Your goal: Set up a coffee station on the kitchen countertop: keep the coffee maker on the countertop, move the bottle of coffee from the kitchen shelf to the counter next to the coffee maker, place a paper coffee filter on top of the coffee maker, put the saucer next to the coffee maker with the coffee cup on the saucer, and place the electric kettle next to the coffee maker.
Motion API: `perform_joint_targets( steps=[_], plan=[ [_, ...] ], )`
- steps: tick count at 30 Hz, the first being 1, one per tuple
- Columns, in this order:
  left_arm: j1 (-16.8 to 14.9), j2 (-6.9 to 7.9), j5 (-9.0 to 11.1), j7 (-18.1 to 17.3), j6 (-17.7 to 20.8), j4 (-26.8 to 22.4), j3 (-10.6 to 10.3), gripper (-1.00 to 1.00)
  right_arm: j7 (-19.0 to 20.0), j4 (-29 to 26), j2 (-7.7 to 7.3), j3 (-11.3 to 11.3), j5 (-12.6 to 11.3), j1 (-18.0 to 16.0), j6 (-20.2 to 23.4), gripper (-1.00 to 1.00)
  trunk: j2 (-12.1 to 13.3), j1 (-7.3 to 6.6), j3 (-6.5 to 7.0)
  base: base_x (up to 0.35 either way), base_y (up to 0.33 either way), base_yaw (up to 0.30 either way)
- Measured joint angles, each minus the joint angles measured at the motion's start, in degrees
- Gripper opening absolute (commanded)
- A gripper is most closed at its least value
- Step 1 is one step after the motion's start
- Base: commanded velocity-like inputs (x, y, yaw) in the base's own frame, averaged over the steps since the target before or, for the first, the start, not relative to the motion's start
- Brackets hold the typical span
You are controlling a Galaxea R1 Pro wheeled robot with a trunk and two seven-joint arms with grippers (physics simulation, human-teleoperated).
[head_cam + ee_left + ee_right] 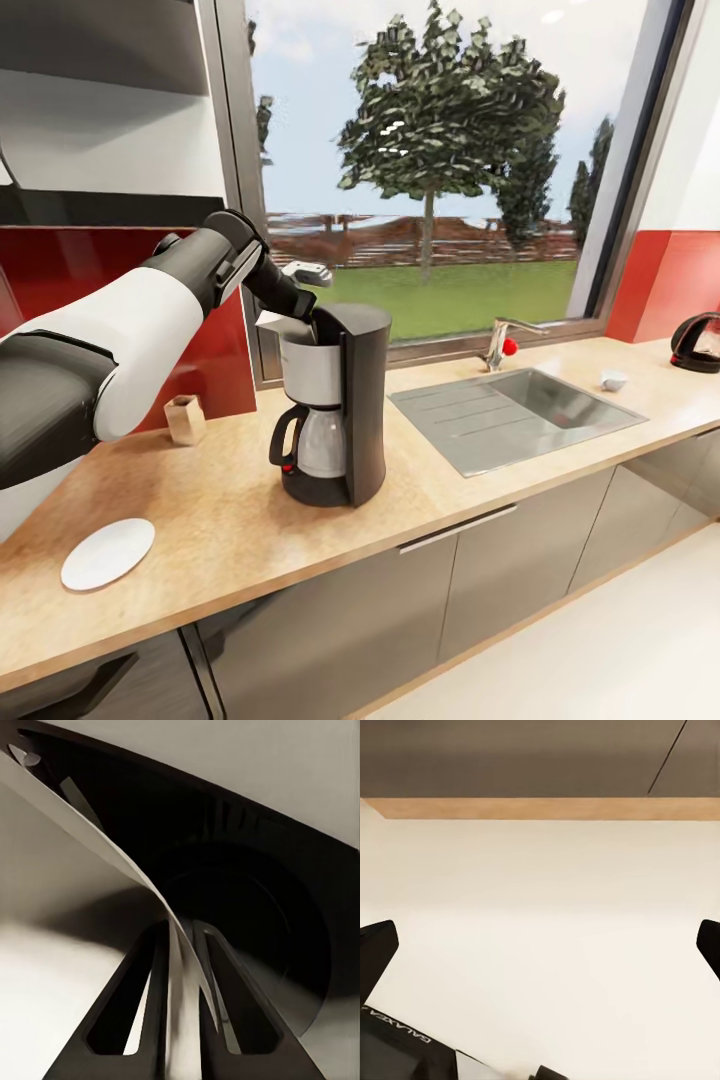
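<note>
The black coffee maker (335,415) stands on the light wood kitchen countertop (230,510), left of the sink. My left gripper (285,315) hovers at its top, shut on the white paper coffee filter (270,322). In the left wrist view the dark fingers (154,1012) pinch the thin paper coffee filter (184,979) over the dark round basket opening (247,915). The white saucer (108,553) lies near the counter's front left. The coffee cup (613,380) sits right of the sink, with the electric kettle (698,342) at the far right. The kitchen shelf (110,207) runs along the left wall. The bottle of coffee is on the counter by the red backsplash. My right gripper (544,945) is open over pale floor.
A steel sink (515,405) with a faucet (500,345) is inset right of the coffee maker. The small brownish glass bottle of coffee stands by the red backsplash. A large window lies behind. The right wrist view shows the counter edge (540,808) and grey cabinet fronts (510,757).
</note>
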Motion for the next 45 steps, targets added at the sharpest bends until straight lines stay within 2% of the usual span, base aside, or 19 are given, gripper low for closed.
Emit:
perform_joint_targets(
  steps=[30,31,45],
  plan=[
    [0.0,0.0,0.1,0.0,0.0,0.0,0.0,-1.0,0.0,0.0,0.0,0.0,0.0,0.0,0.0,1.0,0.0,0.0,-0.2,0.0,0.0,0.0],
    [0.0,0.0,0.1,-0.1,0.0,0.0,0.0,1.0,0.0,0.0,-0.02,0.0,0.0,0.0,0.0,1.0,0.0,0.0,-0.2,0.0,0.0,0.0],
    [0.0,0.0,-0.2,-0.3,-0.1,0.0,0.0,1.0,0.0,0.0,0.0,0.0,0.0,0.0,0.0,1.0,0.0,0.0,-0.21,0.0,0.0,0.0]
  ],
)
